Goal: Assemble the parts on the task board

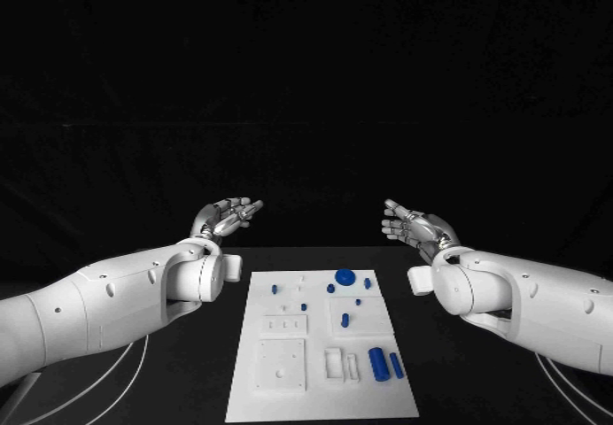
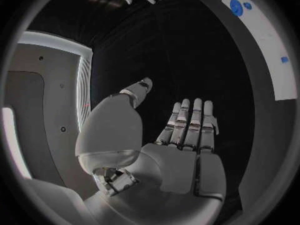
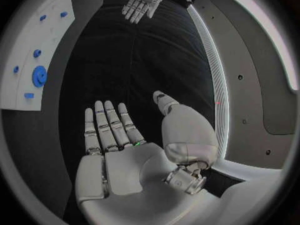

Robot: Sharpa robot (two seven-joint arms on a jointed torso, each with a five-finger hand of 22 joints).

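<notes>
The white task board [image 1: 326,390] lies in the middle of the black table. On it a round blue gear [image 1: 345,277] sits near the far edge, small blue pegs [image 1: 367,283] stand around it, and two blue cylinders [image 1: 379,362] lie at the near right. My left hand [image 1: 226,216] is raised past the board's far left corner, fingers slightly curled and close together, holding nothing. My right hand [image 1: 418,227] mirrors it past the far right corner, also empty. Each palm faces inward. The left wrist view shows my left hand [image 2: 181,135] with the board [image 2: 265,45] off to the side; the right wrist view shows my right hand [image 3: 119,140] and the gear [image 3: 40,76].
White cables [image 1: 121,390] trail on the table beside the left arm and cables [image 1: 569,385] beside the right arm. Black tabletop [image 1: 191,372] borders the board on both sides under my forearms.
</notes>
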